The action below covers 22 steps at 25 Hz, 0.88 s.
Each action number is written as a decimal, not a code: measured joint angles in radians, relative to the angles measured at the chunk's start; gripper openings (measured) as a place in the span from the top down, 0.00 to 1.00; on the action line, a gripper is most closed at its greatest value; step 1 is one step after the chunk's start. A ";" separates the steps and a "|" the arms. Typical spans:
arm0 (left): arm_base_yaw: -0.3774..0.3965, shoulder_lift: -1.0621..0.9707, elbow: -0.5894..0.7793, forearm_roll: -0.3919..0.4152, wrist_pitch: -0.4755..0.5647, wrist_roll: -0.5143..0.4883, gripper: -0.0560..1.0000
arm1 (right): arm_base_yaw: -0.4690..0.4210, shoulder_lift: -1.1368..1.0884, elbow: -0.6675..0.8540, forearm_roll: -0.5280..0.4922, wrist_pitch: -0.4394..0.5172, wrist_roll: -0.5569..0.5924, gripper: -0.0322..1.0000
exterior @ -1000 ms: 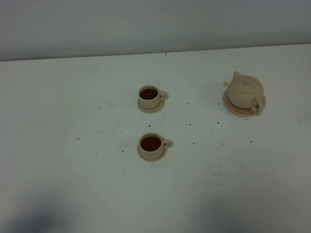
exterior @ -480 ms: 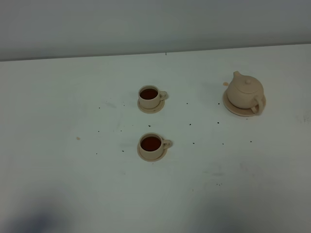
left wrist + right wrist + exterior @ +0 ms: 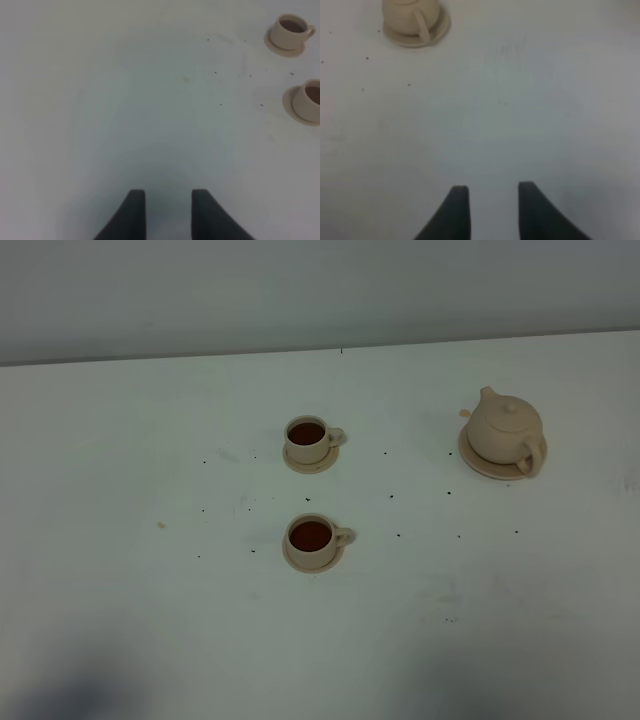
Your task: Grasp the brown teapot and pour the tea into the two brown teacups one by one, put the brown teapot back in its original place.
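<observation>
1. Left wrist view: the left gripper point(image 3: 168, 212) has its jaws spread with a gap between the two dark fingers. It holds nothing and sits above the bare white table point(image 3: 150, 100).
2. Right wrist view: the right gripper point(image 3: 493, 210) likewise has its jaws spread and empty over the table.
3. Exterior high view: the far teacup point(image 3: 307, 440) and the near teacup point(image 3: 312, 538) stand one behind the other near the table's middle, each upright on its own small saucer. Both contain dark reddish-brown liquid.
4. The brown teapot point(image 3: 505, 428) stands upright, lid on, on the wide saucer point(image 3: 480, 463) at the right, well apart from both cups. Its contents cannot be seen.
5. Small dark specks point(image 3: 391, 496) lie scattered on the table between the cups and the teapot.
</observation>
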 joint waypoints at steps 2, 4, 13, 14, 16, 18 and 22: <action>0.000 0.000 0.000 0.000 0.000 0.000 0.71 | 0.000 0.000 0.000 0.000 0.000 0.000 0.73; 0.000 0.000 0.000 0.000 0.000 0.000 0.71 | 0.000 0.000 0.000 0.000 0.000 0.000 0.74; 0.000 0.000 0.000 0.000 0.000 0.000 0.71 | 0.000 0.000 0.000 0.000 0.000 0.000 0.74; 0.000 0.000 0.000 0.000 0.000 0.000 0.71 | 0.000 0.000 0.000 0.000 0.000 0.000 0.74; 0.000 0.000 0.000 0.000 0.000 0.000 0.71 | 0.000 0.000 0.000 0.000 0.000 0.000 0.74; 0.000 0.000 0.000 0.000 0.000 0.000 0.71 | 0.000 0.000 0.000 0.000 0.000 0.000 0.74; 0.000 0.000 0.000 0.000 0.000 0.000 0.71 | 0.000 0.000 0.000 0.000 0.000 0.000 0.74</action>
